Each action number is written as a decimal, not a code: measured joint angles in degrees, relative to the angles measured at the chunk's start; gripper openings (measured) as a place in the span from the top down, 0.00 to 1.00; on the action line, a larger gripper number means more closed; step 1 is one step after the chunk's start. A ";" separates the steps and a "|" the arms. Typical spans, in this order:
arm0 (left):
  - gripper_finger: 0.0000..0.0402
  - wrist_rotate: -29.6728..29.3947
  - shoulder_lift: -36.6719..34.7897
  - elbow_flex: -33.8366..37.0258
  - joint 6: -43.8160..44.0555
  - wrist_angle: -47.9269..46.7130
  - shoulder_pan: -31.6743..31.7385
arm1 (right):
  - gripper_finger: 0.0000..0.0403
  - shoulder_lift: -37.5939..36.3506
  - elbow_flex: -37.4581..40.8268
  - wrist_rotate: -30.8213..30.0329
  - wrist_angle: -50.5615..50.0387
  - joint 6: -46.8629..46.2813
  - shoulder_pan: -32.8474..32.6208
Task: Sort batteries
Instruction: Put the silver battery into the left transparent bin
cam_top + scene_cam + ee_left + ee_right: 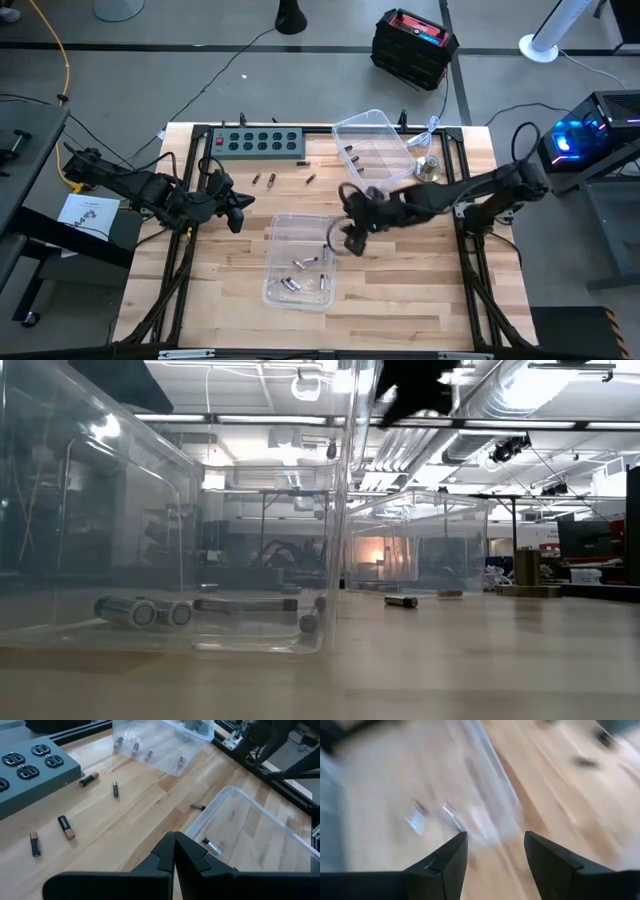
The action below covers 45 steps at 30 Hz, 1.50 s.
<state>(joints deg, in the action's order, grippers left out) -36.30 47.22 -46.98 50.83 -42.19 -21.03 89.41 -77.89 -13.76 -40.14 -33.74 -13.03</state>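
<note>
Right tool (345,238) open and empty over near clear bin (300,262), likely post-drop; next fetch loose batteries (263,180); left tool (238,213) closed, idle.

Worktop (400,290): pale striped wood. Bins (300,262): clear. Batteries (65,826): some black with copper ends, some silver with black ends. Power strip (258,143): grey-green.
</note>
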 joint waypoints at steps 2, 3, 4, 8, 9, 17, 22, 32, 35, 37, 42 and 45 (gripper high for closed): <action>1.00 0.01 0.02 0.00 0.00 -0.01 0.01 | 0.53 0.05 -0.01 -3.98 -6.68 -2.52 -1.91; 1.00 0.01 0.02 0.00 0.00 -0.01 0.01 | 0.53 0.07 0.54 -5.05 -9.71 -4.43 -2.83; 1.00 0.01 0.00 0.00 0.01 -0.01 0.01 | 0.53 0.05 1.66 -5.68 -12.08 -6.60 -3.60; 1.00 -0.10 0.01 0.00 0.00 -0.01 0.01 | 0.53 0.15 10.35 -5.28 -9.97 -14.18 -6.22; 1.00 -0.33 0.00 0.00 -0.01 0.00 0.00 | 0.52 0.17 13.19 -4.12 -6.96 -15.20 -6.52; 1.00 -1.24 0.01 0.00 0.03 -0.01 0.00 | 0.56 1.20 30.33 -2.51 26.11 -19.79 -0.14; 1.00 -1.22 0.01 0.00 0.04 0.04 0.01 | 0.63 4.88 31.22 -1.43 30.71 -15.04 4.78; 1.00 -0.85 0.00 0.00 0.02 0.03 0.01 | 0.67 14.67 26.68 -1.28 31.57 -15.45 5.38; 1.00 -0.87 0.00 0.00 0.02 0.01 0.01 | 0.67 16.41 25.36 -2.03 28.42 -18.49 4.94; 1.00 -0.89 0.00 0.00 0.00 0.01 0.01 | 0.69 16.79 24.55 -3.13 26.20 -19.76 4.45; 1.00 -0.93 0.02 0.00 -0.02 -0.03 0.00 | 0.79 14.40 21.54 -2.10 21.28 -15.00 2.89; 1.00 -0.98 0.02 0.00 -0.07 -0.05 0.01 | 0.83 9.48 17.70 -2.44 13.90 -10.78 1.87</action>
<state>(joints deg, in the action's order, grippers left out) -37.28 47.24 -46.98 50.76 -42.24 -21.02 98.88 -60.19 -16.20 -26.24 -44.52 -11.16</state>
